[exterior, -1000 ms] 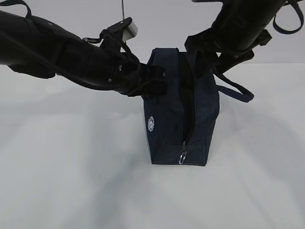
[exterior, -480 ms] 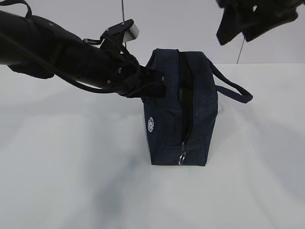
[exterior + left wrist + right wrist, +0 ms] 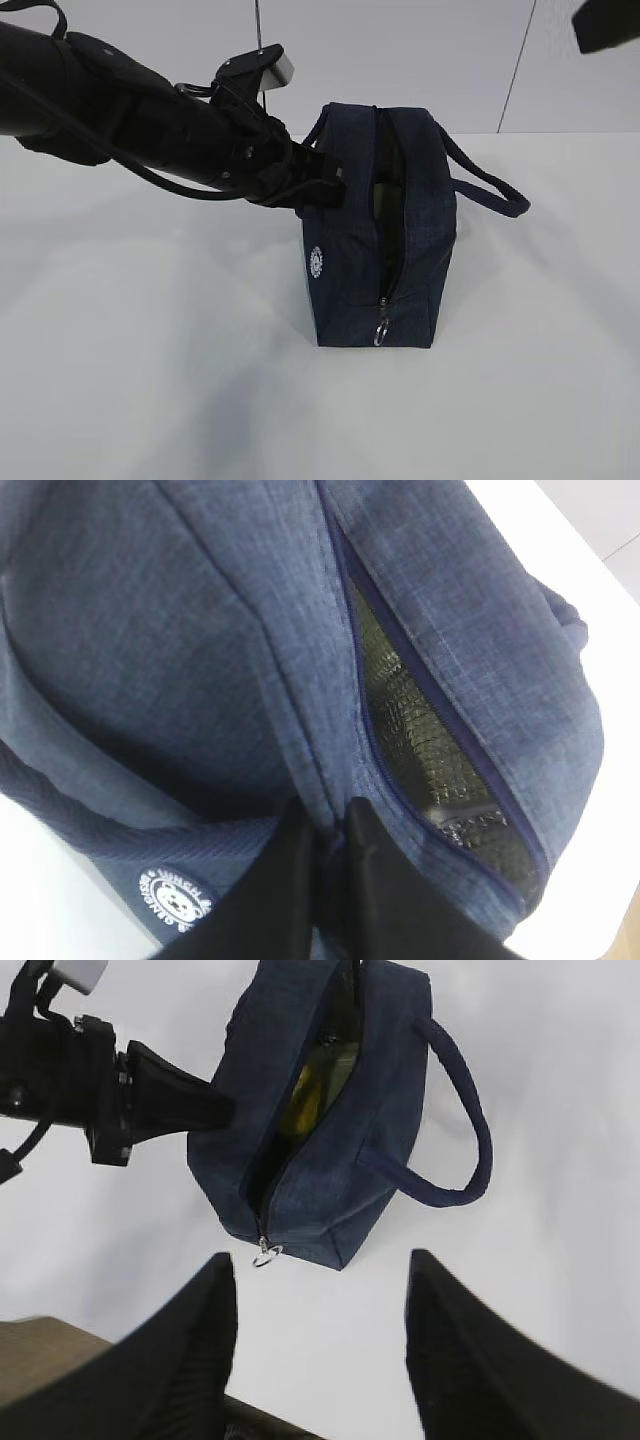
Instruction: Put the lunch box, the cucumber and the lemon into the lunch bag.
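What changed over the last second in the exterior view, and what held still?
The right arm rose from the lunch bag and left toward the upper right; only a corner shows now, its claw open and empty. The left claw stays pinched on the bag's fabric by the zipper opening. The bag has not moved.

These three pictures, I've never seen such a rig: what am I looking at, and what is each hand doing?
It is a two-armed robot at a white table. One picture looks at the table from in front; the other two come from cameras on each wrist. The only thing standing on the table is a dark navy lunch bag, unzipped along its top. The left hand is shut, pinching the fabric beside the opening. The right hand is open, holds nothing, and hangs high above the bag. Its camera looks down into the opening, where something yellow shows, probably the lemon. The lunch box and cucumber cannot be made out.
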